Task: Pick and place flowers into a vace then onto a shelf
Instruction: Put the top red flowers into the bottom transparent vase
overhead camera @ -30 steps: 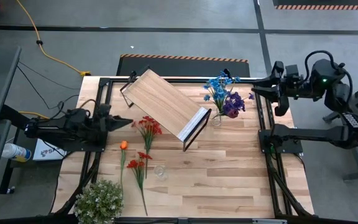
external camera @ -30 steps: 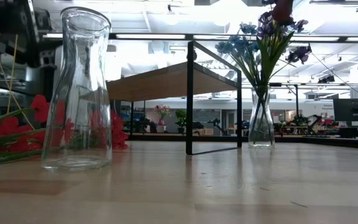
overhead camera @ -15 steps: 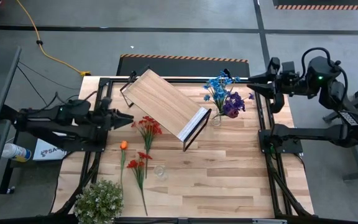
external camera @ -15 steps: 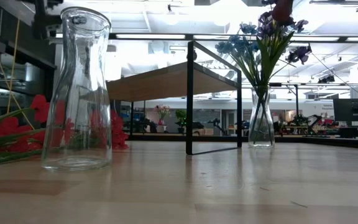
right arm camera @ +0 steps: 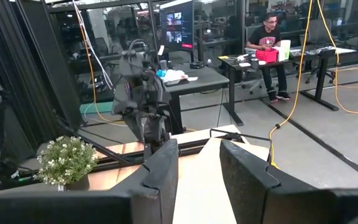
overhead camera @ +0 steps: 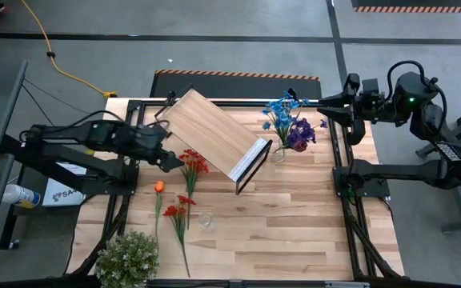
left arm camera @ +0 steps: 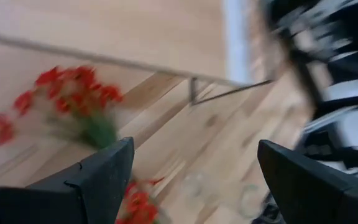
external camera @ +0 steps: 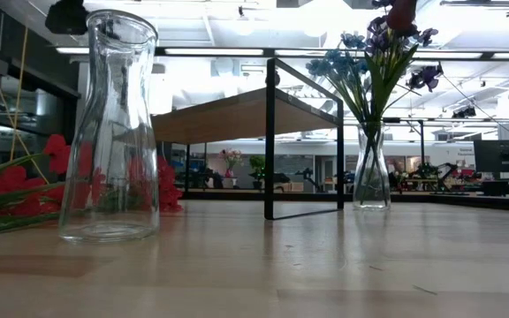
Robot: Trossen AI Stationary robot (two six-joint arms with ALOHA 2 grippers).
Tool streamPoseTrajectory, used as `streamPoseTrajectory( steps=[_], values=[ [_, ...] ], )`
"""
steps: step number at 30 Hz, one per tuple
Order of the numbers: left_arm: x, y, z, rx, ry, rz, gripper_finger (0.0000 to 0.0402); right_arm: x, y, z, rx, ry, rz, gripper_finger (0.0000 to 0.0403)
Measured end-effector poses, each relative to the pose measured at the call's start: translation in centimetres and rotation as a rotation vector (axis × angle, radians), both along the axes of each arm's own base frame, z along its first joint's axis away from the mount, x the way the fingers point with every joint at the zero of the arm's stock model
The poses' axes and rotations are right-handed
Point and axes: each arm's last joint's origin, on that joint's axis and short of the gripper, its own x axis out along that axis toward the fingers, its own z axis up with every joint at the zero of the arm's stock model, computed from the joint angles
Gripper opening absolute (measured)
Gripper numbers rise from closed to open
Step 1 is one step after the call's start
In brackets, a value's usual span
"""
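Red flowers lie on the table beside the shelf, blurred in the left wrist view. An orange flower and more red flowers lie nearer, by an empty glass vase. Blue and purple flowers stand in a second vase by the shelf's right end. My left gripper hangs open above the table, slanting down, just left of the red flowers. My right gripper waits raised at the far right, level, a narrow empty gap between its fingers.
The shelf stands askew at the table's far middle on its black end brackets. A bushy pale green-white plant sits at the near left corner. Black frame rails run along the table's sides. A person sits at a desk in the room beyond.
My left arm has moved a little at the table's left side. Its gripper has reached a little toward the red flowers and tipped to slant downward, staying open. Flowers, vases and shelf have kept their places.
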Motion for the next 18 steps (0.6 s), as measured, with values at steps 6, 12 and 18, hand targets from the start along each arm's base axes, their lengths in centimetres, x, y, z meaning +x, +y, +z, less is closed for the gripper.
streamPoseTrajectory(
  steps=[6, 12, 18],
  values=[
    [1.7, -0.2, -1.9, -0.069, 0.227, 0.041, 0.0376, 0.0, 0.0, 0.0, 0.000, 0.000, 0.000, 0.0110],
    [3.1, -0.4, -3.8, -0.112, 0.399, 0.068, 0.0376, 0.0, 0.0, 0.0, 0.001, 0.001, 0.000, 0.0110],
    [4.6, -0.4, -5.1, -0.088, 0.454, 0.083, 0.0376, 0.0, 0.0, 0.0, 0.027, -0.002, -0.001, 0.0110]
  ],
)
